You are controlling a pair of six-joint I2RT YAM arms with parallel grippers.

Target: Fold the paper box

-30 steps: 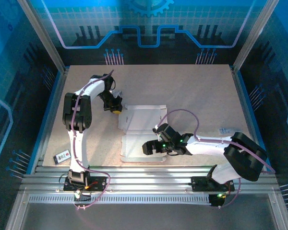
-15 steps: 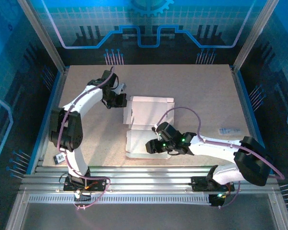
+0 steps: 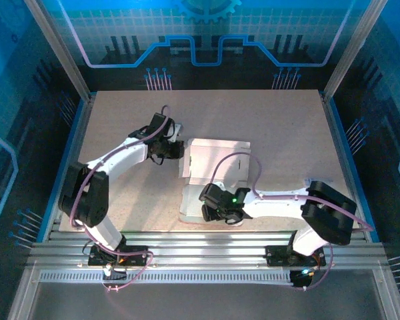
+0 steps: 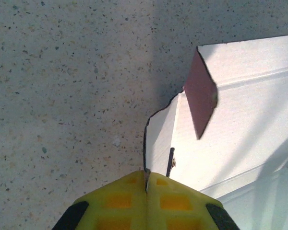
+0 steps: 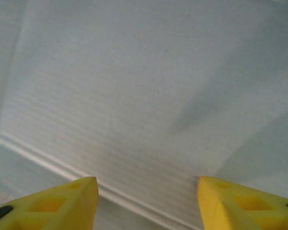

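The paper box (image 3: 217, 157) lies mid-table as a whitish flapped sheet, partly folded. My left gripper (image 3: 177, 150) is at its left edge. In the left wrist view the yellow fingers (image 4: 120, 201) are shut, and the thin card edge of the paper box (image 4: 249, 120) runs into the seam of my left gripper (image 4: 146, 179). A small pink flap (image 4: 200, 96) stands up from the sheet. My right gripper (image 3: 207, 212) is over the near panel. Seen from the right wrist, it (image 5: 148, 191) stands open above the whitish card (image 5: 149, 96) and a crease.
The speckled beige table (image 3: 280, 127) has bare room at the back and right. Aluminium rails (image 3: 200, 243) run along the near edge by the arm bases. Metal frame posts and blue panels close in the sides and back.
My left arm has reached right, and the paper box has shifted right with it. My right gripper has stayed roughly in place over the near panel, and its jaws stand narrower than before.
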